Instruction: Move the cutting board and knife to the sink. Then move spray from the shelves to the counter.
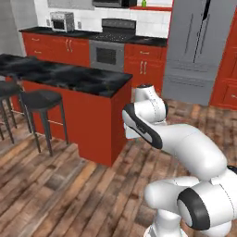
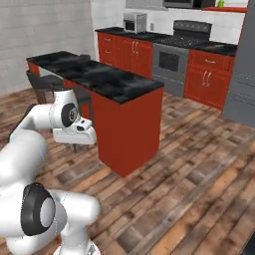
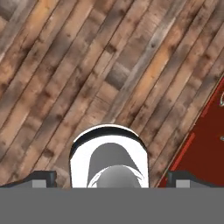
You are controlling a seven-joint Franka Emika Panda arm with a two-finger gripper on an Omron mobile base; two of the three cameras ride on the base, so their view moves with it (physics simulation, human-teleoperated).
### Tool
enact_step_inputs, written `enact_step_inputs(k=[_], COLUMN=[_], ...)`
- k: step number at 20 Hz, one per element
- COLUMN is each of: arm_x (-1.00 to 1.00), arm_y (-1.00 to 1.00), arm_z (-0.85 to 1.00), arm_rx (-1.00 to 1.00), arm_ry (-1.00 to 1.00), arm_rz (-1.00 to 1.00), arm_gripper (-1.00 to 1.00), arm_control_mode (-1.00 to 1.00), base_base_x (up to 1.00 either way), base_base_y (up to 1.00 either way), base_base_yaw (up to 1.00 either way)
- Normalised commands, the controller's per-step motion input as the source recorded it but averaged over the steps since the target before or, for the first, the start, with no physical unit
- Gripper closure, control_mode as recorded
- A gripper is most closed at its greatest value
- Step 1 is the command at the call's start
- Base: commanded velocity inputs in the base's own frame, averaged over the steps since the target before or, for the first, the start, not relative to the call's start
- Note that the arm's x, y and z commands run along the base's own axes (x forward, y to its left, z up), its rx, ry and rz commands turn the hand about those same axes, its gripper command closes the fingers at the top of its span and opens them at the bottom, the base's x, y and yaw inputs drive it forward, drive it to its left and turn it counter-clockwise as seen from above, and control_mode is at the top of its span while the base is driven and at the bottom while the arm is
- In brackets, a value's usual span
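Note:
My gripper (image 3: 111,178) hangs open over the wood floor, its two dark fingertips (image 3: 43,177) spread wide with nothing between them. In the hand view a red cabinet front (image 3: 205,144) lies just to the right. The spray (image 1: 144,3) is a tiny green shape on the red shelves (image 1: 152,8) high on the far tiled wall, also seen in the right base view as the spray (image 2: 220,3). The black marble counter (image 1: 69,76) tops the red island ahead of the arm. The cutting board, knife and sink are out of view.
Dark stools (image 1: 41,99) stand at the island's left side. A stove (image 1: 111,46) and a small oven (image 1: 62,21) sit along the back wall, with a grey fridge (image 1: 199,46) to the right. Wood floor (image 2: 199,174) stretches between the island and the back cabinets.

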Motion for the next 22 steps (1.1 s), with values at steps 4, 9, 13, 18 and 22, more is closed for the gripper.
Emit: enact_step_inputs(k=[4, 9, 13, 18, 22], arm_x=[0.0, 0.0, 0.0, 0.0, 0.0], arm_y=[0.0, 0.0, 0.0, 0.0, 0.0], arm_z=[0.0, 0.0, 0.0, 0.0, 0.0], arm_rx=[0.0, 0.0, 0.0, 0.0, 0.0], arm_ry=[0.0, 0.0, 0.0, 0.0, 0.0], arm_rz=[0.0, 0.0, 0.0, 0.0, 0.0], arm_gripper=[-1.0, -1.0, -1.0, -1.0, -1.0], arm_control_mode=[1.0, 1.0, 1.0, 1.0, 1.0], base_base_x=[0.01, 0.1, 0.62, 0.88, 0.93], base_base_y=[0.0, 0.02, 0.21, 0.15, 0.08], base_base_yaw=[-0.89, -0.83, -0.35, -0.02, 0.0])
